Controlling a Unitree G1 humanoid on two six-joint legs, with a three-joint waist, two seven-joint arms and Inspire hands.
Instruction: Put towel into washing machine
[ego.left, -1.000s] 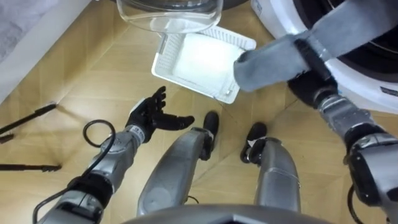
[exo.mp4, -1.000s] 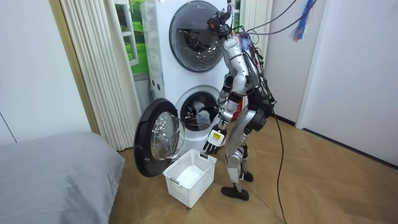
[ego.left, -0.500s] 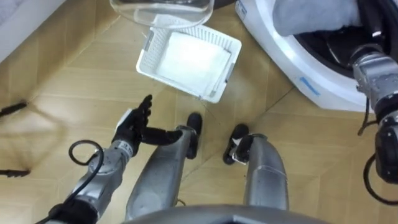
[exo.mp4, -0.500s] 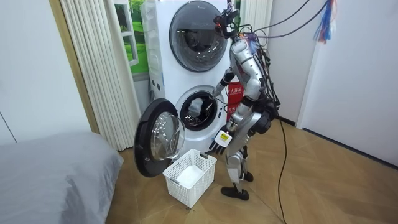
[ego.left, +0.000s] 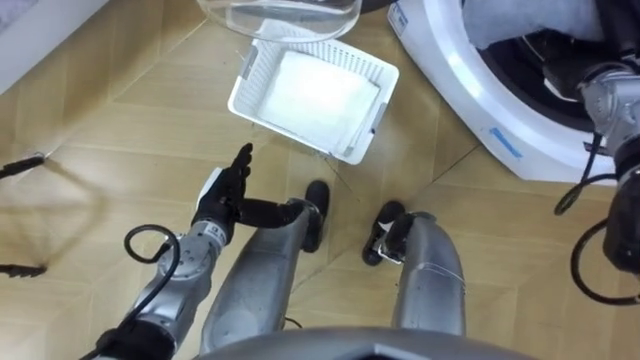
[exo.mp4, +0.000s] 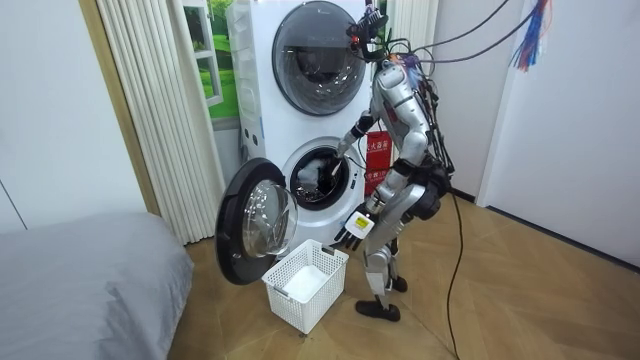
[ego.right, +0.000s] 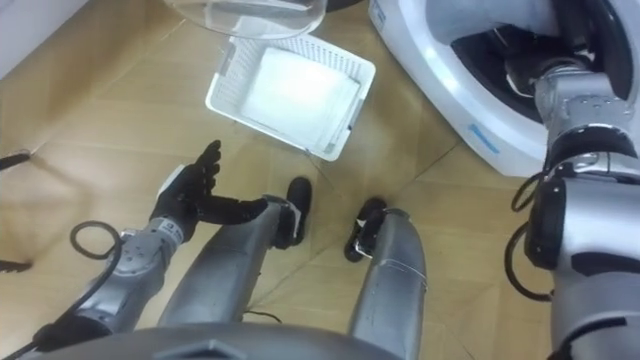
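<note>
The grey towel (ego.left: 528, 14) lies inside the lower washing machine's drum (exo.mp4: 320, 178), showing pale in the opening in the room view. My right arm reaches over the white drum rim (ego.left: 462, 92) into the opening; the right hand is hidden inside, next to the towel. My left hand (ego.left: 226, 190) hangs open above the wooden floor, by my left knee, holding nothing. I stand right in front of the machine.
A white plastic basket (ego.left: 312, 84) sits on the floor just ahead of my feet. The round machine door (exo.mp4: 254, 222) stands swung open to my left, over the basket. A second machine (exo.mp4: 315, 45) is stacked above. A grey bed (exo.mp4: 90, 275) lies further left.
The towel hung from my right hand outside the drum; now it is inside the opening and my right arm has reached in after it. The left hand stayed open.
</note>
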